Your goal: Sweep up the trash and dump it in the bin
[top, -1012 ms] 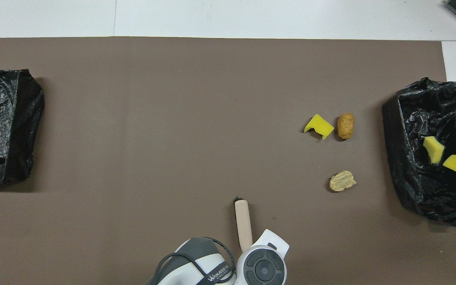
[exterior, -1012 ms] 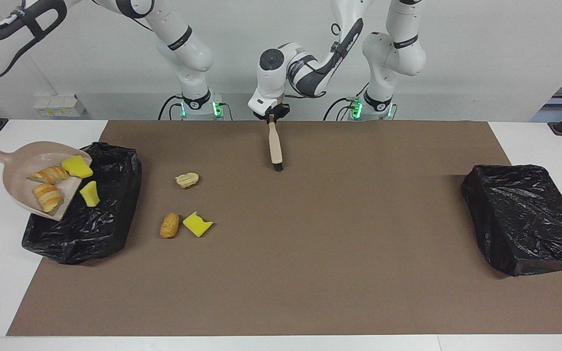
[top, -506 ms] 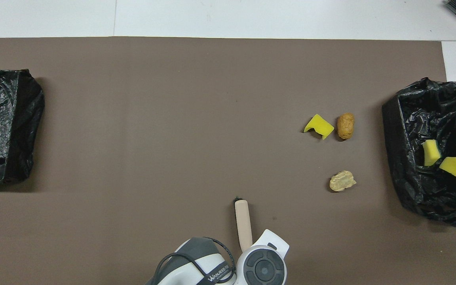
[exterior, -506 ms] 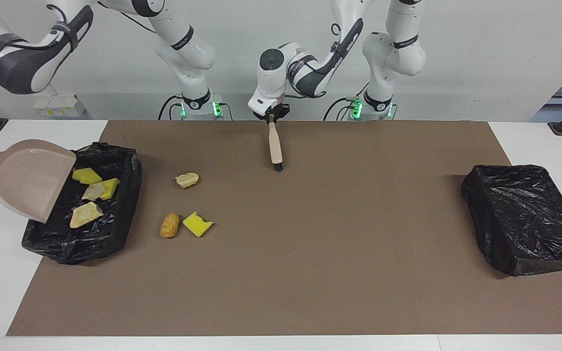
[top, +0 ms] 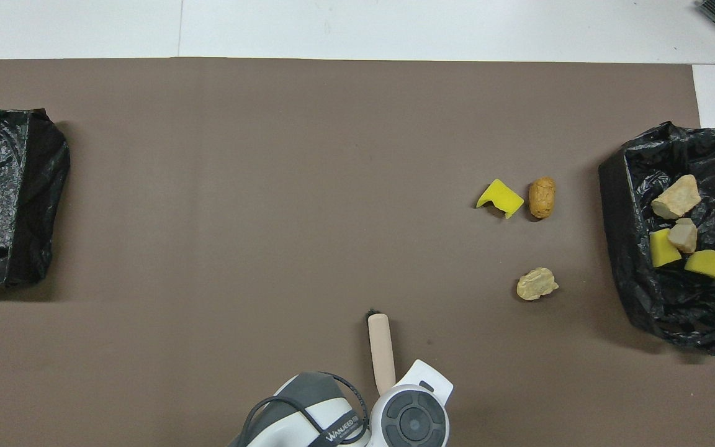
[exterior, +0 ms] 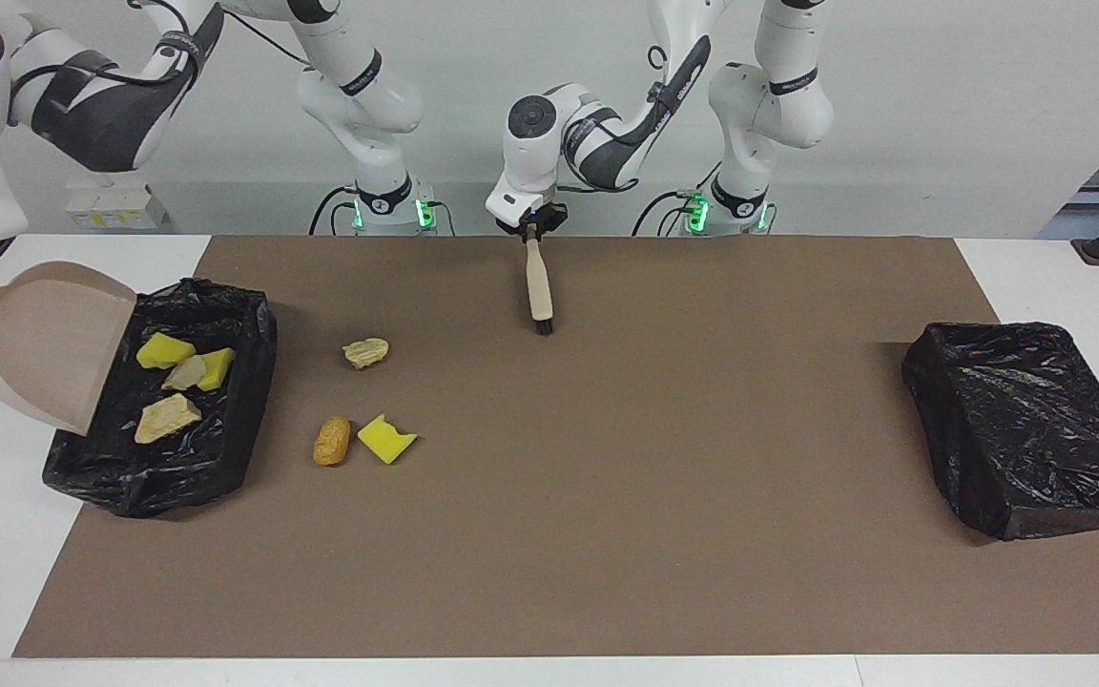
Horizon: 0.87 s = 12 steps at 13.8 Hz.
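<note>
Lying loose on mat (exterior: 607, 496), 3 scraps (exterior: 363, 401), 2nd bin (exterior: 1026, 429) nr L arm.

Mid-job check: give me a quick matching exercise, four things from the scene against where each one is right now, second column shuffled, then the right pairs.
Things:
1. dustpan
2. brush
3. orange lump
4. pale lump

Places:
A. on the mat, beside a yellow chunk
B. tilted over the bin at the right arm's end
C. alone on the mat, nearer to the robots than the orange lump
D. hanging from the left gripper, bristles down

Pairs: 1-B, 2-D, 3-A, 4-C
</note>
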{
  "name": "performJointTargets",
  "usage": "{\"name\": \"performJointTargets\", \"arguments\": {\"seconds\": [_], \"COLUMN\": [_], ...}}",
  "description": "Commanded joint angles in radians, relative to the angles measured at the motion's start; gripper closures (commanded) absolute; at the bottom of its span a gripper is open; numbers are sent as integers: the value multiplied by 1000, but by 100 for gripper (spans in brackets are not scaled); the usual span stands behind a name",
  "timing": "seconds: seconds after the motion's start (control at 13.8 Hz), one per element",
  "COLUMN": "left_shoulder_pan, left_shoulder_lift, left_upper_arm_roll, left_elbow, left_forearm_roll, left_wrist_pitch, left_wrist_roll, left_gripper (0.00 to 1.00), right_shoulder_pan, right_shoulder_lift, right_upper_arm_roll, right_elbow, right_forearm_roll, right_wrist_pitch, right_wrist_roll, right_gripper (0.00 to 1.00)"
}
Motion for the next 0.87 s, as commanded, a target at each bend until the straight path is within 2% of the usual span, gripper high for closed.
{"name": "performJointTargets", "arguments": {"seconds": [0.0,0.14,0.22,0.36,0.51,0.65,0.79], "left_shoulder_pan": [7,16,18,30,33,42,48], "left_shoulder_lift": [-30,-30,-30,-30,-34,-37,-37], "left_upper_arm_roll": [8,10,10,10,11,11,11], "left_elbow": [-44,-45,-47,-53,-74,-80,-82], "left_forearm_roll": [-19,-19,-19,-19,-19,-19,-19], "left_wrist_pitch": [11,10,10,13,14,14,14], "left_wrist_roll": [23,25,26,26,55,66,72], "left_gripper": [98,96,90,88,87,79,67], "right_shoulder_pan": [-8,-11,-14,-19,-20,-20,-20], "right_shoulder_lift": [-13,-16,-16,-16,-16,-19,-58], "right_upper_arm_roll": [15,-2,-2,12,6,6,8], "right_elbow": [4,4,4,6,6,4,-2], "right_forearm_roll": [76,199,210,216,312,418,533], "right_wrist_pitch": [-33,-46,-66,-75,-92,-150,-187], "right_wrist_roll": [34,55,55,73,133,262,422], "right_gripper": [100,100,100,100,100,100,100]}}
